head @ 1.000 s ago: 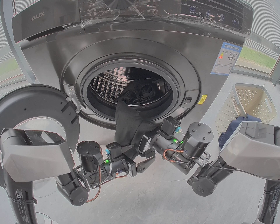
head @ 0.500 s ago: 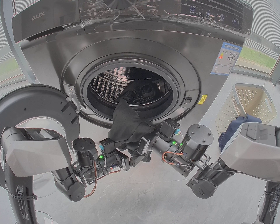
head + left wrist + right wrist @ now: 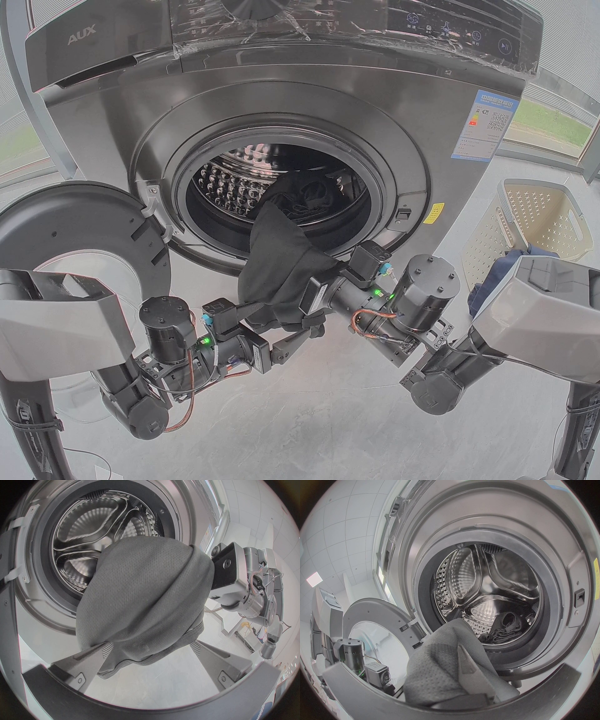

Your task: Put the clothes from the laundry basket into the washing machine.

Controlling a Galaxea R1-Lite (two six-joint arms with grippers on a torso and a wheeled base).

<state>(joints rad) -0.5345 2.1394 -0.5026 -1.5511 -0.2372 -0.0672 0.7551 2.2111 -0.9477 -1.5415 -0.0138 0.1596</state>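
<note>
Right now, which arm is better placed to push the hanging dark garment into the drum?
Probably the right. The right gripper is shut on the dark garment, which hangs out of the drum, just below the opening. The left gripper is open, lower and farther from it.

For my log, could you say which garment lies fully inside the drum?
The black bundle on the drum floor; the grey garment hangs over its rim, the blue garment is at the basket.

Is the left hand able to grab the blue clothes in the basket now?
Probably not: the left hand is open by the black garment, and the right arm lies between it and the blue clothes.
</note>
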